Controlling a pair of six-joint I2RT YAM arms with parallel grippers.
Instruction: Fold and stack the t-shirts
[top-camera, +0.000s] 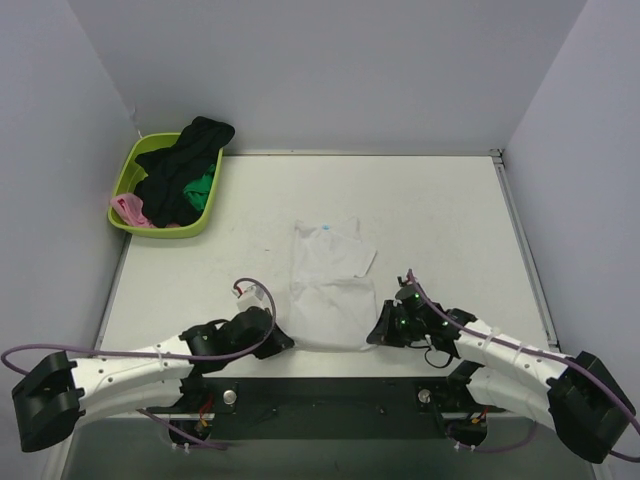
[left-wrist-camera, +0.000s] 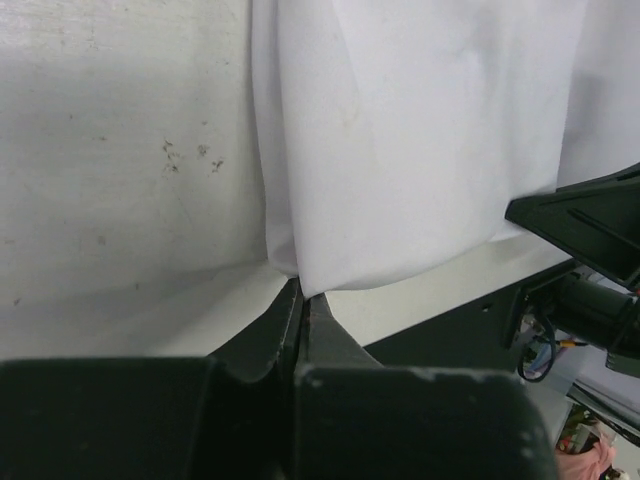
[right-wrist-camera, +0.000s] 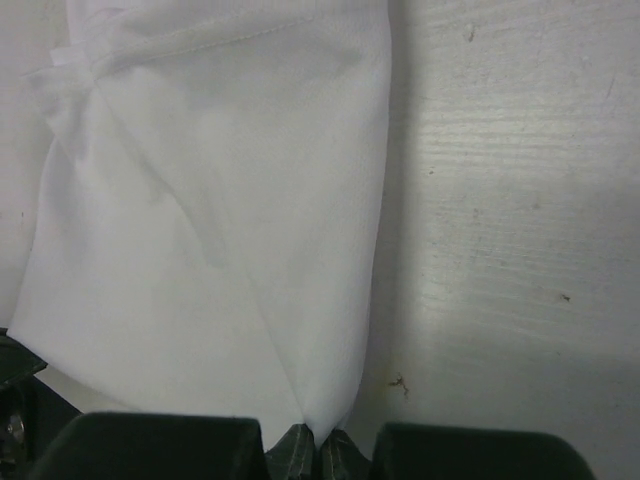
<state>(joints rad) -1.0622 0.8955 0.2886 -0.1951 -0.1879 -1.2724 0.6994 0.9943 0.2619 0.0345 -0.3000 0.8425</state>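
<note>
White t-shirt (top-camera: 325, 275), near corners pinched in left end effector (left-wrist-camera: 302, 300) and right end effector (right-wrist-camera: 318, 440); basket (top-camera: 160, 231) of other t-shirts (top-camera: 180, 165) far left.

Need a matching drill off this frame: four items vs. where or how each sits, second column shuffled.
1 white t-shirt
2 black t-shirt
3 basket
4 left gripper

A far-left corner of the table
B shut on a near corner of the white t-shirt
C lying mid-table
D heaped in the basket, spilling over its far rim

Pairs: 1-C, 2-D, 3-A, 4-B
</note>
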